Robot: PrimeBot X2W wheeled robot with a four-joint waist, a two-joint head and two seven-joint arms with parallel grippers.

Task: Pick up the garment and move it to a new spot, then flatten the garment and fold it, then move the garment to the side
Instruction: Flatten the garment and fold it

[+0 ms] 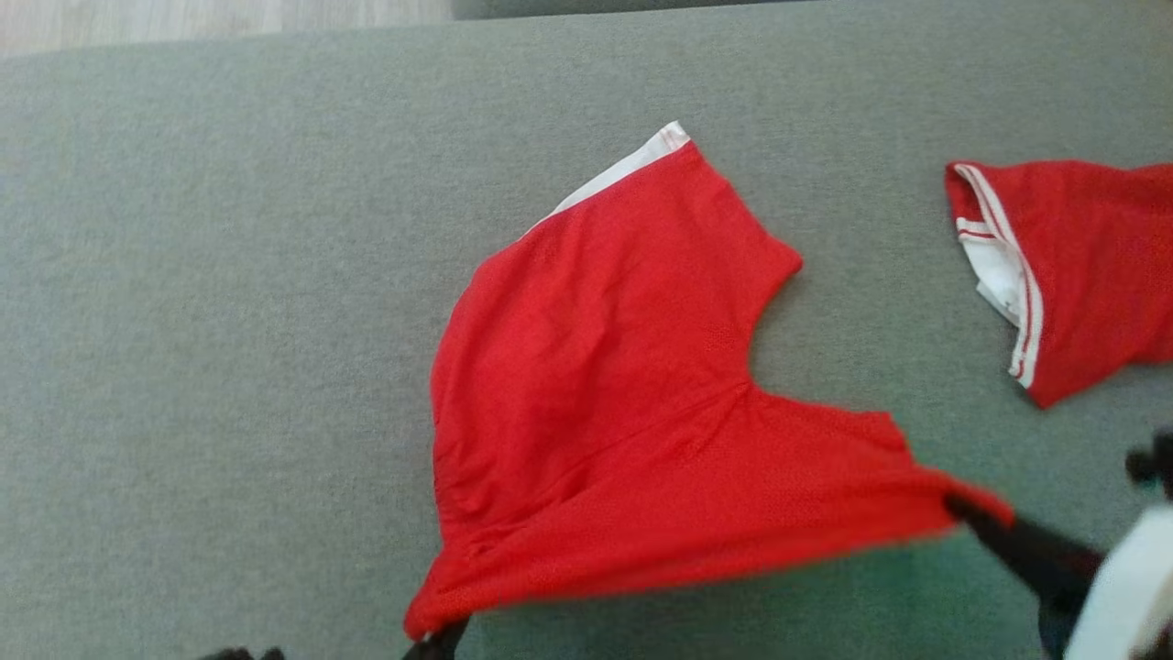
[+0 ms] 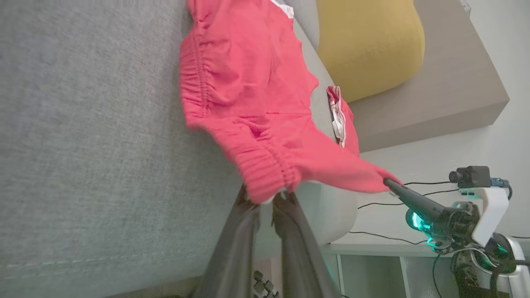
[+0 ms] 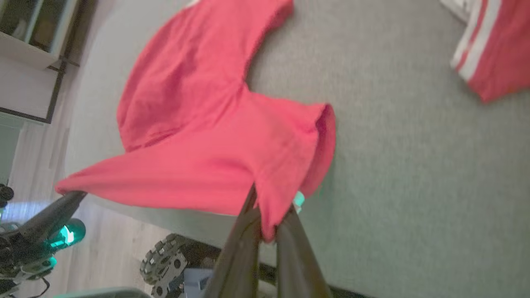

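Soft, light and apt to sag, the red shorts [image 1: 596, 385] lie on the grey couch [image 1: 183, 321], near edge stretched between left gripper [image 1: 440, 639] and right gripper [image 1: 959, 507], each clamped on a corner.

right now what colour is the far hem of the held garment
White hem, best in head view.

Grey cushion [image 1: 229, 321]: red garment [image 1: 623, 367], striped garment [image 1: 1090, 266]
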